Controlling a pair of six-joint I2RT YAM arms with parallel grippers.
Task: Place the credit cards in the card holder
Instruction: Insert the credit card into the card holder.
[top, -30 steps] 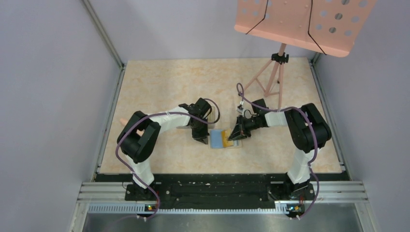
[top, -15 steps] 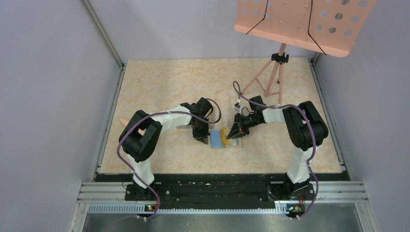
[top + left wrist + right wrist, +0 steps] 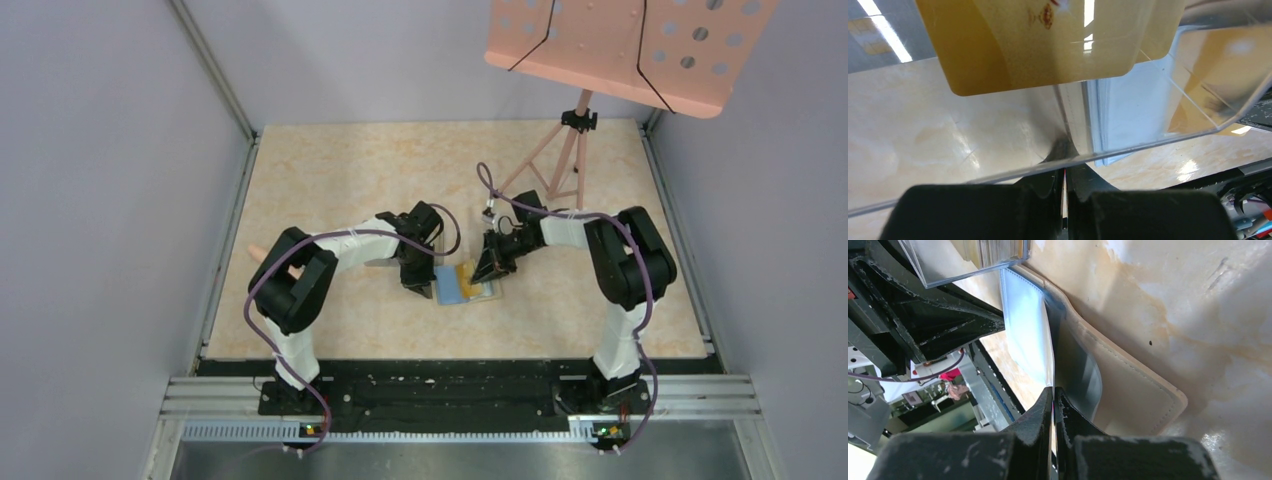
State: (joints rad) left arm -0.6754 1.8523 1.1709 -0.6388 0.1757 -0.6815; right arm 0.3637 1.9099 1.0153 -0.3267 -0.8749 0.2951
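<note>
The far left of the table lies open, and so does the near strip in front of the card holder. The left gripper, pinching the card holder's edge, blocks the holder's left side; the right gripper blocks its right. A pink tripod occupies the far right corner.

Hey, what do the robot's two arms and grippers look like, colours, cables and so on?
Both the left arm and right arm have chunky black joints, white-wrapped links and a purple cable. The left gripper and right gripper have matte black, wedge-shaped fingers.
</note>
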